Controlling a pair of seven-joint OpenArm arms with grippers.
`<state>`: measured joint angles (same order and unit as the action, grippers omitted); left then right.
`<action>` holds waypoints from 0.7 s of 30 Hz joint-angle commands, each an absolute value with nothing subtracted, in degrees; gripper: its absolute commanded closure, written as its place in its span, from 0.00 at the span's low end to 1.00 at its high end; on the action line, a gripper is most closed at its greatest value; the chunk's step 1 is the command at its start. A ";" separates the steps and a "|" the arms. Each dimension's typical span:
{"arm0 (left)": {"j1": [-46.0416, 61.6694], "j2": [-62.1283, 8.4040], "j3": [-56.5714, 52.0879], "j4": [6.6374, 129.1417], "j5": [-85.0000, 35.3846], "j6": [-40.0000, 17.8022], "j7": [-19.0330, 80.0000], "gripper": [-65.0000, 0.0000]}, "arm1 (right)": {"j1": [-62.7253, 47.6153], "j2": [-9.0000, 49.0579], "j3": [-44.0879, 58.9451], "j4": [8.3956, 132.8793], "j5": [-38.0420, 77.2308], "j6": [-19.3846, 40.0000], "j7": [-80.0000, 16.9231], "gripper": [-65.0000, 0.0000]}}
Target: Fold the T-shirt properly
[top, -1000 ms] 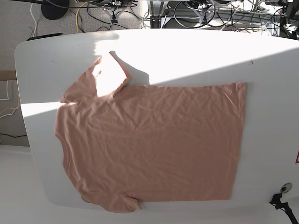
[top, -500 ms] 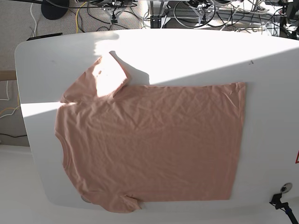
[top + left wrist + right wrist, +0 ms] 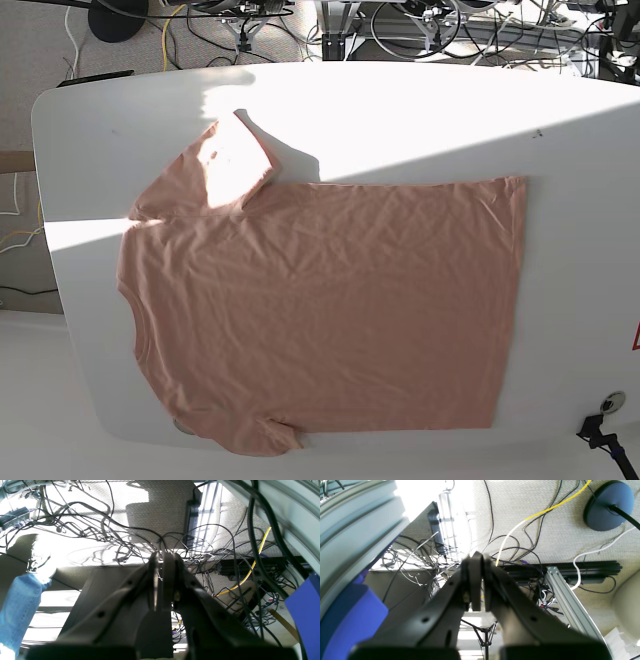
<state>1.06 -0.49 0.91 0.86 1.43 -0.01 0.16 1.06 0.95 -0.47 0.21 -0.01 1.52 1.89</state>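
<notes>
T-shirt [image 3: 320,310] flat on tabletop [image 3: 420,120], collar left, hem right. Left hand [image 3: 162,557] and right hand [image 3: 476,557] pressed together, empty, seemingly off-table.

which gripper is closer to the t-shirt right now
Cannot tell. The left gripper and the right gripper are both shut, facing cable-strewn floor, away from the T-shirt; both show at the top edge of the base view.

Hard sunlight. Bright blown-out band across the white tabletop [image 3: 420,110] and one sleeve of the T-shirt [image 3: 330,310]; the rest in soft shade. Wrist views: glare patches on the carpet [image 3: 155,512], sharp cable shadows, near parts blurred, edges curved.
</notes>
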 commanded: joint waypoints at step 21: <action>1.54 -0.57 1.12 1.00 1.74 0.57 0.27 0.97 | 1.11 1.30 -0.38 0.00 -0.17 3.31 2.32 0.99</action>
